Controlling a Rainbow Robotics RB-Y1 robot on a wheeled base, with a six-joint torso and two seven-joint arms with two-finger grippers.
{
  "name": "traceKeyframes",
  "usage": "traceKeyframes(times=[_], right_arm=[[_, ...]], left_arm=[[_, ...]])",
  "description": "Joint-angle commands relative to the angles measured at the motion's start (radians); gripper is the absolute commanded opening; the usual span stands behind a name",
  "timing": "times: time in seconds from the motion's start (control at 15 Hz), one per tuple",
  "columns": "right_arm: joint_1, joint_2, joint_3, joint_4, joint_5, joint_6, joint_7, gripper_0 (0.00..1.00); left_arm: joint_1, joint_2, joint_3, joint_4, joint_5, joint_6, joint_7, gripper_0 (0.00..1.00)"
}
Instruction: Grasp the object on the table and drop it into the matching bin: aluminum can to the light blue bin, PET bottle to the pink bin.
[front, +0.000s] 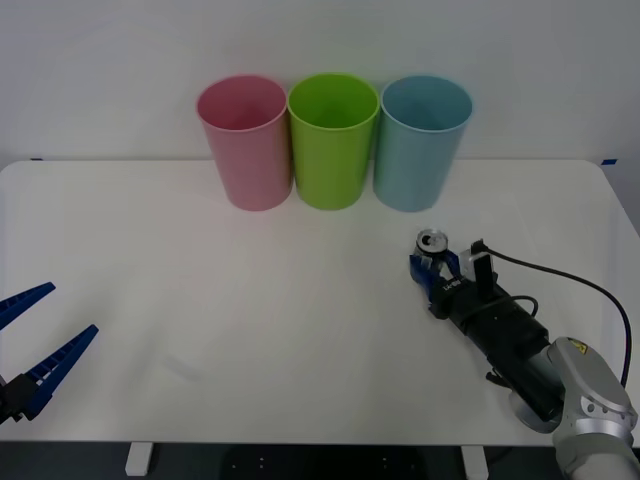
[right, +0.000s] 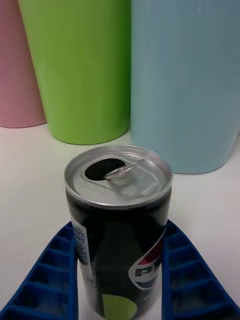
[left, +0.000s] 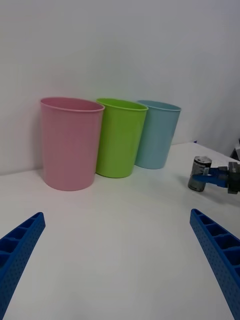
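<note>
Blue ribbed fingers of the left gripper (front: 40, 345) hang spread wide and empty over the near left corner of the large white smooth tabletop (front: 250, 320), well apart from everything else; that arm looks parked. Along the far edge stand three tall round plastic bins in a touching row: the pink bin (front: 246, 142) on the left, a lime green bin (front: 333, 140) in the middle, and the light blue bin (front: 422, 142) on the right. In front of the light blue bin and slightly to its right, the small dark grey-black aluminum can (front: 432, 248) with a silver top and pull-tab stands upright on the tabletop. The right gripper (front: 436, 270) reaches in low from the near right, and in the right wrist view its blue fingers (right: 47, 275) sit on either side of the can's body (right: 120, 235), pressed against or just touching its sides; the grasp looks made or nearly made, with the can not yet lifted as far as can be told. The step in hand is therefore the grasp itself. Next, the can must be raised high enough to clear the rim of the light blue bin, carried forward over its mouth, kept away from the lime green bin, and then released.
</note>
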Motion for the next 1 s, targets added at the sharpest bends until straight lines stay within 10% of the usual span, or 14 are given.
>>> traceKeyframes(times=[0.07, 1.0], right_arm=[[0.0, -0.001, 0.001, 0.0, -0.009, -0.005, 0.005, 0.0], [0.152, -0.042, 0.008, -0.293, -0.035, -0.037, -0.15, 0.0]], left_arm=[[0.0, 0.0, 0.0, 0.0, 0.0, 0.0, 0.0, 1.0], [0.0, 0.0, 0.0, 0.0, 0.0, 0.0, 0.0, 1.0]])
